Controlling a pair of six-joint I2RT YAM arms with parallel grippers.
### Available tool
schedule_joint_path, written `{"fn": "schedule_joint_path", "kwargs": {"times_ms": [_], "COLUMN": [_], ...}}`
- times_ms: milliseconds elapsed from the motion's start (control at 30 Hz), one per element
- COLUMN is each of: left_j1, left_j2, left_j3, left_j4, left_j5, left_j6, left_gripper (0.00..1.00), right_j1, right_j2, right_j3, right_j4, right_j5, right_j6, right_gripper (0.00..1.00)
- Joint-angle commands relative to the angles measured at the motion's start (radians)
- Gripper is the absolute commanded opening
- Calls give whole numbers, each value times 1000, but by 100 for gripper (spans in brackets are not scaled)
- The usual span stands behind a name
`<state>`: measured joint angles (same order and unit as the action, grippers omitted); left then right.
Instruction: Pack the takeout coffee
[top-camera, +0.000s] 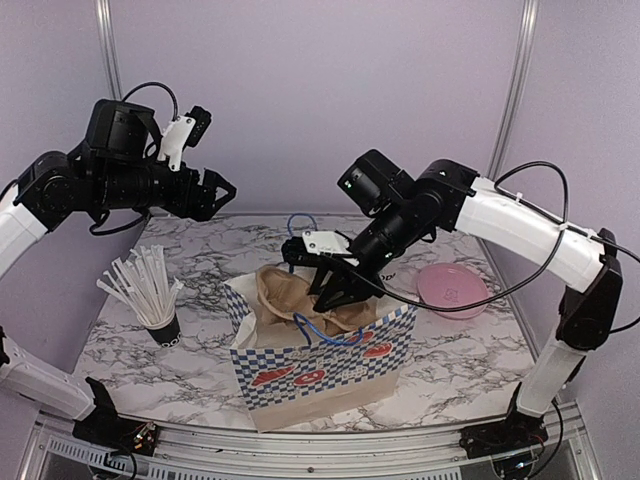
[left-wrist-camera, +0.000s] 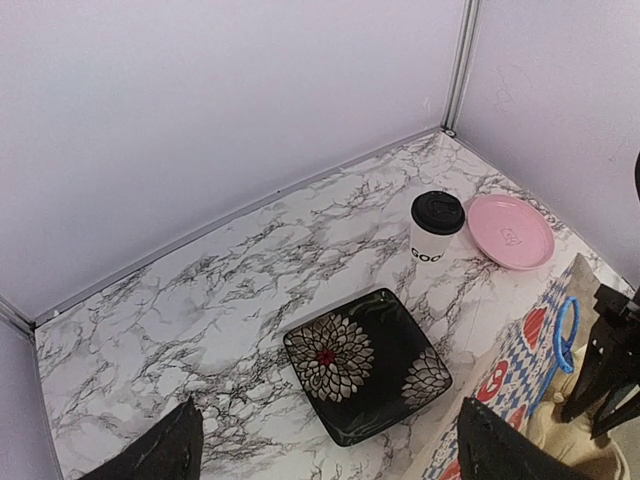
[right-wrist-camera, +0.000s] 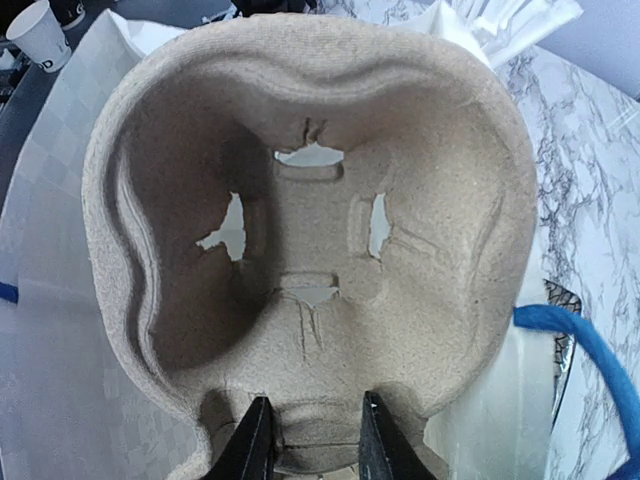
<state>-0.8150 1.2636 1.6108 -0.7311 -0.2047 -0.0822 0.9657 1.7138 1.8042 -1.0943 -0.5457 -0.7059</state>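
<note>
We see one takeout coffee (left-wrist-camera: 436, 228) upright on the bench (left-wrist-camera: 200, 300) near the back right corner. It's just beside one pink plate (left-wrist-camera: 512, 232) and behind one black floral plate (left-wrist-camera: 365, 365). Left pincer (top-camera: 220, 193) is raised, spread wide, empty. Right pincer (right-wrist-camera: 312, 440) clamps one pulp carrier (right-wrist-camera: 300, 200) over one bag (top-camera: 320, 365). The top view hides the coffee.

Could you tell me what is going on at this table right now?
The right arm's fingers pinch the edge of a pulp cup carrier sitting in the open checkered paper bag. The left arm's fingers are spread wide and empty, raised above the table. The takeout coffee stands lidded beside the pink plate, not yet packed.
</note>
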Motion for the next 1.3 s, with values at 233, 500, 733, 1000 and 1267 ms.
{"fn": "schedule_joint_path", "kwargs": {"times_ms": [233,500,733,1000,1267], "left_j1": [31,42,46,50,51], "left_j2": [-21,-20,-22,-41,-31], "left_j3": [-40,-59,-76,-99,-114], "left_j4": [71,83,84,87,85], "left_j5": [2,26,38,45,111], "left_j6": [-15,-19,-20,-17,-3], "left_gripper": [89,89,89,89,89], "right_j1": [39,94,113,121,122], "right_j2": [50,99,161,195,153], "right_j3": [-45,-111,-160,-248,-229], "right_j4": [-51,-58,-23,45,25], "right_j5": [246,343,399,422,386], "right_j6": [11,-6,19,37,24], "right_gripper": [25,25,25,25,50]}}
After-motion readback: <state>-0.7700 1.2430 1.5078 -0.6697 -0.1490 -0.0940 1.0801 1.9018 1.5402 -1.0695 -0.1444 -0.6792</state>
